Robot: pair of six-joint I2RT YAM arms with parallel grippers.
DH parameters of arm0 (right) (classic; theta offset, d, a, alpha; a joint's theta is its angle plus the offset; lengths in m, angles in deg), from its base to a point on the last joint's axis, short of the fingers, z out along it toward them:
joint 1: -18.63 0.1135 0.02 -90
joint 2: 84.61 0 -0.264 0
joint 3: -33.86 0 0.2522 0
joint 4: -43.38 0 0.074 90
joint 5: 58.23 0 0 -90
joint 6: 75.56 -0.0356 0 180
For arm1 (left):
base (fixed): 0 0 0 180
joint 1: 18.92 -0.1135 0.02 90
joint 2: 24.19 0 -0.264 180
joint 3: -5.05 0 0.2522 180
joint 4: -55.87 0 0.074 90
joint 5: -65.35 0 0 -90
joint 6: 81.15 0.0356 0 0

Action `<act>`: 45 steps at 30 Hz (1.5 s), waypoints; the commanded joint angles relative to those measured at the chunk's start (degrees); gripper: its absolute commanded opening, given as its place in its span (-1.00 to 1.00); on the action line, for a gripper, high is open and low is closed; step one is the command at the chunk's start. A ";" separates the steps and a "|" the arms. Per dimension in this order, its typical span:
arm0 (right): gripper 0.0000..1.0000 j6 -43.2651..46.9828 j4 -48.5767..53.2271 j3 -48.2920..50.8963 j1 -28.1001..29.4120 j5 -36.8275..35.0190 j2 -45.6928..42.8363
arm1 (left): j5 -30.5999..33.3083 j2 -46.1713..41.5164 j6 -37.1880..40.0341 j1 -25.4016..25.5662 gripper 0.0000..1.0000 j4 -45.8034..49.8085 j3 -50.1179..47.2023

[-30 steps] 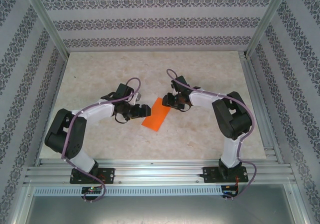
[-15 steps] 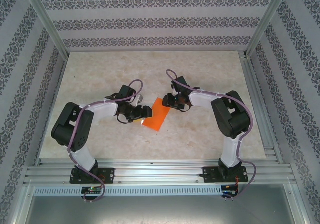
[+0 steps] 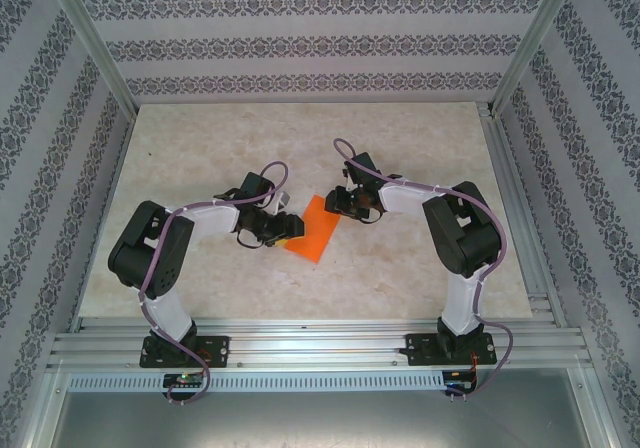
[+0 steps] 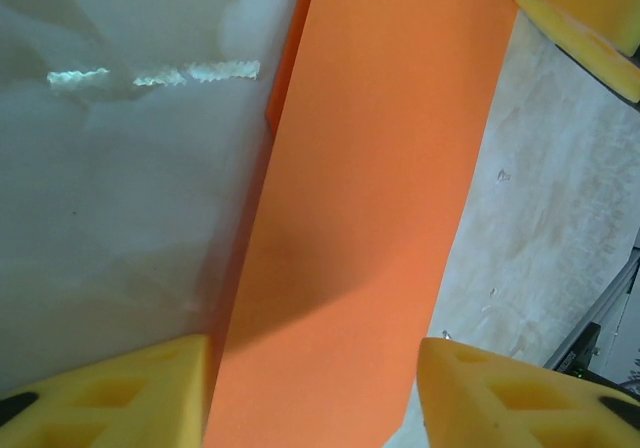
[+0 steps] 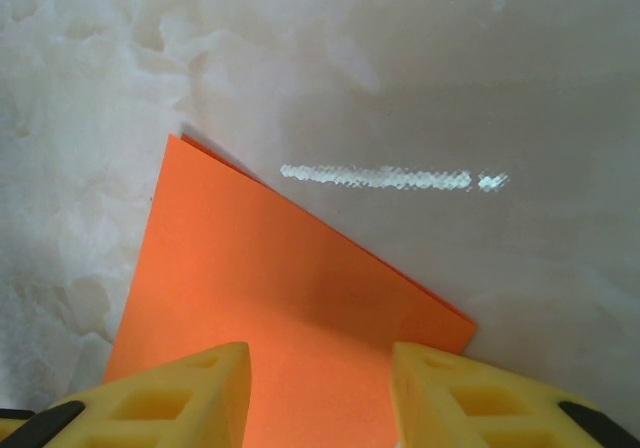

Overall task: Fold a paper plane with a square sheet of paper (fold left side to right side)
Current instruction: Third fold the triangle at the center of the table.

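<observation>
The sheet of paper (image 3: 314, 232) is bright orange and lies flat on the table as a folded, narrow rectangle, running from lower left to upper right. My left gripper (image 3: 286, 230) is at its lower-left end. In the left wrist view the paper (image 4: 380, 168) stretches away between the two yellow fingertips (image 4: 110, 393), and the left gripper (image 4: 312, 398) is open across the strip's width. My right gripper (image 3: 340, 204) is at the upper-right end. In the right wrist view the right gripper (image 5: 320, 398) is open, its pads apart over the paper (image 5: 270, 278).
The marble-patterned table (image 3: 200, 148) is walled by patterned panels. An aluminium rail (image 3: 320, 346) runs along the near edge. A yellow pad of the right gripper (image 4: 585, 13) shows at the far end of the strip in the left wrist view.
My left gripper slid right onto the paper's lower-left end and its jaws narrowed. The left elbow rose and shifted right. The right arm and the paper stayed put.
</observation>
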 commanded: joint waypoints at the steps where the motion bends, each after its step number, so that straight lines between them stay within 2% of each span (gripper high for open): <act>1: -0.16 0.89 -0.27 1.12 -0.38 0.30 1.21 | -1.23 -0.66 -0.50 0.36 -0.04 -2.55 -0.33; 10: -0.12 2.52 -1.29 1.16 -0.42 0.90 -0.82 | 0.04 -3.06 -1.05 0.43 -0.40 -1.84 0.04; 15: -0.01 3.83 -0.92 1.06 -0.48 0.81 -2.13 | 0.31 -3.63 -1.12 0.54 -0.29 -1.50 0.20; 35: -0.02 3.98 -0.10 0.20 -0.39 0.80 0.33 | -0.74 -4.61 -1.54 0.70 -0.15 -1.49 1.44; 39: -0.02 4.08 -0.16 0.22 -0.38 1.10 0.33 | -0.43 -4.36 -1.25 0.83 -0.27 -1.15 1.83; 45: 0.00 3.89 -2.56 1.11 -0.44 2.55 -2.66 | -0.07 -3.33 -1.49 1.44 -0.69 -0.99 2.40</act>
